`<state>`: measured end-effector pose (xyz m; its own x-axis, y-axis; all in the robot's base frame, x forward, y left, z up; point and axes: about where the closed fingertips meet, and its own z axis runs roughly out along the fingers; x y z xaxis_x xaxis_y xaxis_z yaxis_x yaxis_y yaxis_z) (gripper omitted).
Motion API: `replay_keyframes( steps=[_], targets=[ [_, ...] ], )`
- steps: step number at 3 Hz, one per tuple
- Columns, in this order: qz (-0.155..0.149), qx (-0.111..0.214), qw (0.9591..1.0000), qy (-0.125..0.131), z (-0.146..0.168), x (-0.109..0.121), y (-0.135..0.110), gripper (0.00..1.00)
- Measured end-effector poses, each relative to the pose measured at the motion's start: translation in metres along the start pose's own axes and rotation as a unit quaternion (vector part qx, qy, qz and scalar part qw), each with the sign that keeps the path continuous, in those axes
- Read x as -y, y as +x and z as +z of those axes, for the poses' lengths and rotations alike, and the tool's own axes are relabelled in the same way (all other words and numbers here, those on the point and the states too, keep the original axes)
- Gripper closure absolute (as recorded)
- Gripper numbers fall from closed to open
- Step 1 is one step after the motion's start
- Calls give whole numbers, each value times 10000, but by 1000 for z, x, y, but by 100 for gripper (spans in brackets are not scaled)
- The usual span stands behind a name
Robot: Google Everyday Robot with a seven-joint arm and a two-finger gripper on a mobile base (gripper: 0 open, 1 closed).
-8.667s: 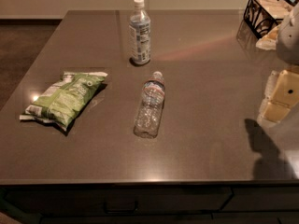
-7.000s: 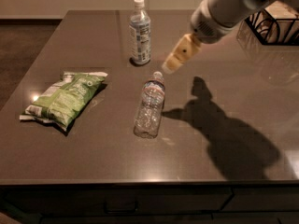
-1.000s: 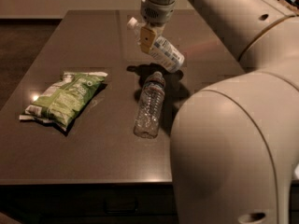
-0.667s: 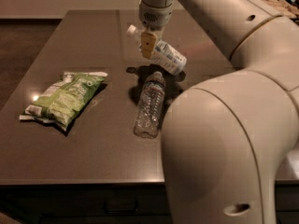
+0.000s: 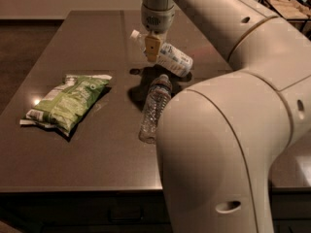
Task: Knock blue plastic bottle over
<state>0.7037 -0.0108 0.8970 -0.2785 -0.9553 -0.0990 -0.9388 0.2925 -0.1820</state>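
The blue plastic bottle (image 5: 171,58) is leaning almost flat at the table's (image 5: 97,149) far middle, with the gripper (image 5: 152,50) pushing at its neck, fingers wide open, so the knock is looking nearly finished.

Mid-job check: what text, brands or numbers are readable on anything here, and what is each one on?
Blue plastic bottle, wrap label: dark print, too blurred to read.
Green snack bag: printing visible, unreadable.
Clear water bottle, narrow label: unreadable.
Gripper, at the blue plastic bottle's neck end: no lettering visible.
No text can be quoted.
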Motion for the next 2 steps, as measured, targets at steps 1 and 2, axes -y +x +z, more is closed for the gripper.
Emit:
replay_keyframes(
  steps=[1, 2],
  targets=[
    [-7, 51, 10000, 46, 3, 3, -4, 0],
    [-7, 51, 10000, 46, 3, 3, -4, 0]
  ],
)
